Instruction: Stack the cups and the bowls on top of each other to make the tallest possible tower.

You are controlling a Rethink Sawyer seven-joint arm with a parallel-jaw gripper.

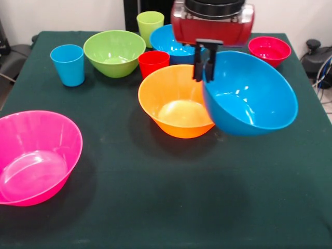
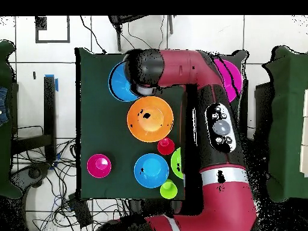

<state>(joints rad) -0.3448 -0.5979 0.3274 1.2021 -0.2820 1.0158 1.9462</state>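
The gripper (image 1: 204, 63) has its jaws clenched on the rim of a blue bowl (image 1: 251, 96), holding it tilted above the desk (image 1: 155, 207), just at 3 o'clock of the orange bowl (image 1: 179, 101). A second blue bowl (image 1: 165, 40), green bowl (image 1: 114, 52), red cup (image 1: 153, 63), light blue cup (image 1: 68, 64), lime cup (image 1: 150, 25) and small red bowl (image 1: 269, 50) sit around 12 o'clock. The pink bowl (image 1: 36, 155) rests at 8 o'clock.

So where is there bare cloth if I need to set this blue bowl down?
The near strip in front of the big orange plastic bowl and right of the large pink plastic bowl is free, as is the cloth under the held blue plastic bowl. The far edge is crowded around the lime green bowl.
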